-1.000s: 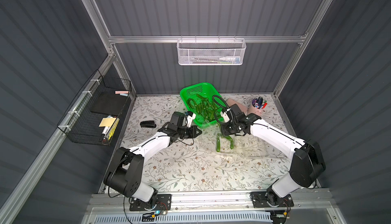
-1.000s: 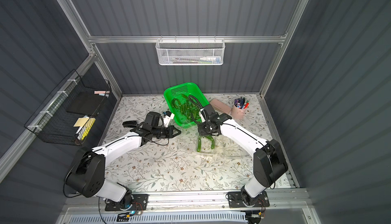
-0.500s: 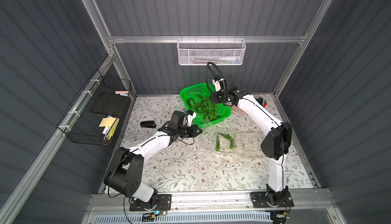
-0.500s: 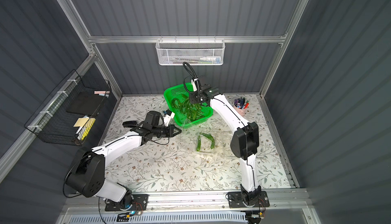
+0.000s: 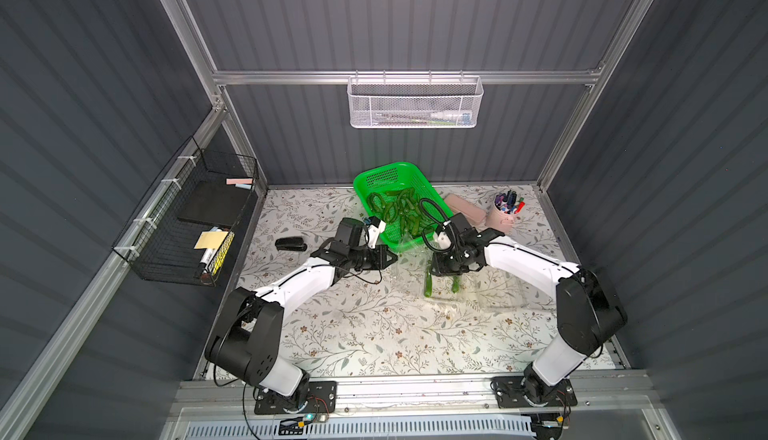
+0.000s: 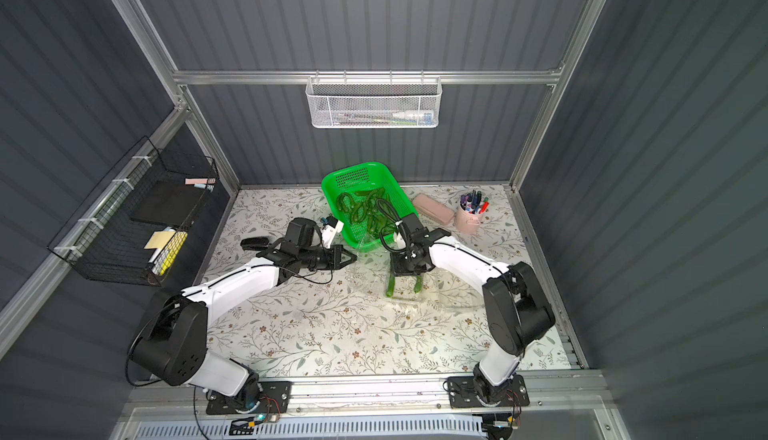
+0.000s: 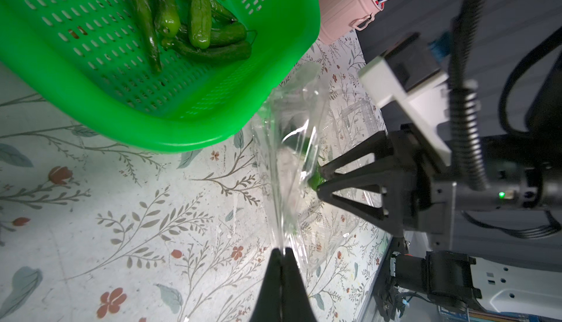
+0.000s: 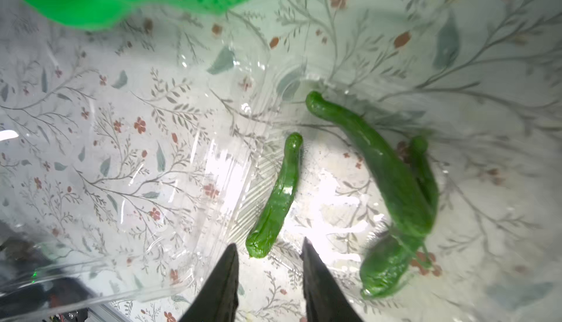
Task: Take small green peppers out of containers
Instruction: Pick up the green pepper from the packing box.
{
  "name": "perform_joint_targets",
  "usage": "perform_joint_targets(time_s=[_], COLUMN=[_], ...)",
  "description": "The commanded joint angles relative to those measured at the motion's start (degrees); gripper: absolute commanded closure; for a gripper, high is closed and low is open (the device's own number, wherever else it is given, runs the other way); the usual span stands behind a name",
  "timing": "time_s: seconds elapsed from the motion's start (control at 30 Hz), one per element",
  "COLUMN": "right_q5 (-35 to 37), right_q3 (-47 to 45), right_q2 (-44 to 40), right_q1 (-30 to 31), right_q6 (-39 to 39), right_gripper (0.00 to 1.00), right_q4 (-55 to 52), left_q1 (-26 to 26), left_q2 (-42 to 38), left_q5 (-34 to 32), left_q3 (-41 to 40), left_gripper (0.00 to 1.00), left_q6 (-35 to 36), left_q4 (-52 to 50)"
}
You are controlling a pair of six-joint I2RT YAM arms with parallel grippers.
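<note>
A clear plastic container (image 5: pixel 446 297) (image 6: pixel 409 297) lies open on the flowered table, in front of the green basket. Inside it lie three small green peppers (image 8: pixel 278 195) (image 8: pixel 374 159) (image 8: pixel 386 262), two of which show in both top views (image 5: pixel 427 286) (image 6: pixel 390 286). My right gripper (image 8: pixel 269 250) (image 5: pixel 441 275) hangs open just above them, its fingers on either side of the end of one pepper without touching it. My left gripper (image 7: pixel 281 249) (image 5: pixel 392 257) is shut on the edge of the container's clear lid (image 7: pixel 292 168), holding it up. Several more peppers (image 5: pixel 399 209) (image 7: pixel 197 16) lie in the basket.
The bright green perforated basket (image 5: pixel 386 172) (image 7: pixel 182 122) stands behind the container, nearly touching it. A pink case (image 5: pixel 465 209) and a pink cup of pens (image 5: pixel 505 215) sit at the back right. At the left lies a black stapler (image 5: pixel 291 244). More clear plastic (image 5: pixel 503 292) lies to the right.
My right arm rose from the container to over the green basket, its jaws opened there, and it has come back down over the container. The left arm has not moved.
</note>
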Motion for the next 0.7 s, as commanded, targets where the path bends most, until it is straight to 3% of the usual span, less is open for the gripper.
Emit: perform_joint_targets(time_s=[0.0,0.5,0.67], right_q5=[-2.07,1.50,5.24], right_q3=[-0.36,-1.53,-0.89], right_q2=[2.03,8.38,10.20], right_q1=[0.68,1.43,1.55], right_q6=[0.57,-0.41,-0.87], right_gripper=[0.63,0.63,0.67], right_q4=[1.44,1.51,-1.24], left_q1=[0.26,0.26,0.26], left_q2=[0.80,1.20,1.10], left_q5=[0.41,0.41,0.35], left_q3=[0.97,2.05,2.14], left_gripper=[1.00,1.00,1.00], left_q6=[1.01,1.10,1.01], left_q4=[-0.29,-0.64,-0.81])
